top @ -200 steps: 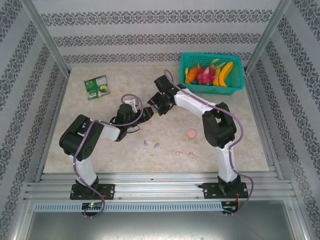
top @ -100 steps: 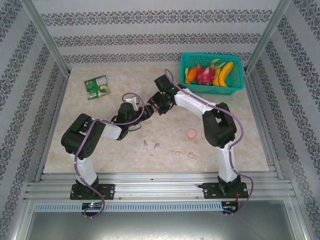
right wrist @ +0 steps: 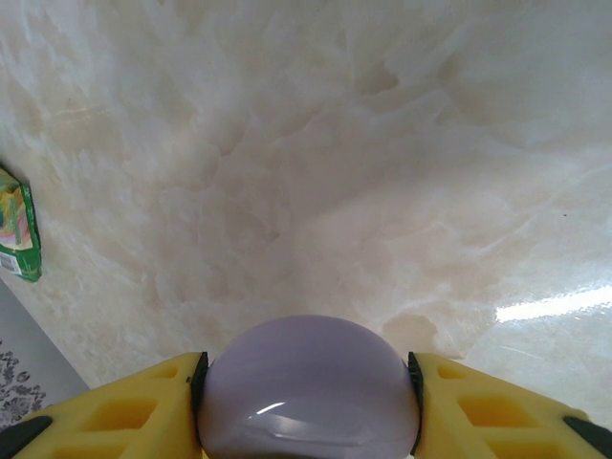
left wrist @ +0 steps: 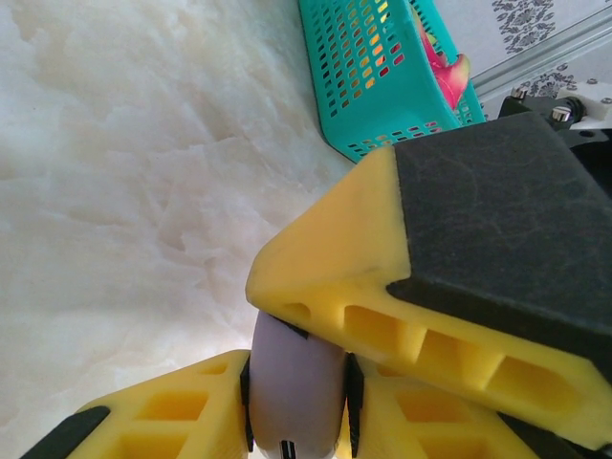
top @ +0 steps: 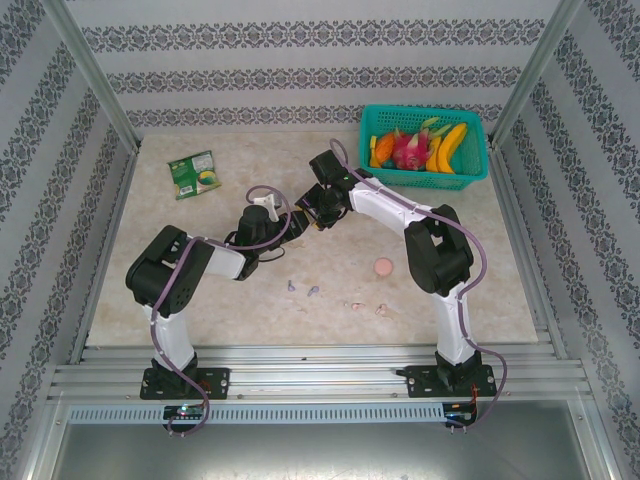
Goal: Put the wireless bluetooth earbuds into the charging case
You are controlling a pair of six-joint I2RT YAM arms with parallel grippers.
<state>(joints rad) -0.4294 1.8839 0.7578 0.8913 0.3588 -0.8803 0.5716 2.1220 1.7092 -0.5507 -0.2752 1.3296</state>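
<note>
The lilac round charging case is held up over the middle of the table. My right gripper is shut on its wide sides. My left gripper meets it from the left, with both pads pressed on the thin edge of the case. One yellow right finger lies across the top of the case. In the top view the two grippers touch nose to nose. The earbuds lie on the table nearer the bases: lilac bits and pink bits.
A pink round disc lies right of centre. A teal basket of toy fruit stands at the back right, with its wall in the left wrist view. A green packet lies at the back left.
My left gripper has reached slightly right toward the right gripper and its jaws have narrowed onto the case. The right arm and the bits on the table have stayed put.
</note>
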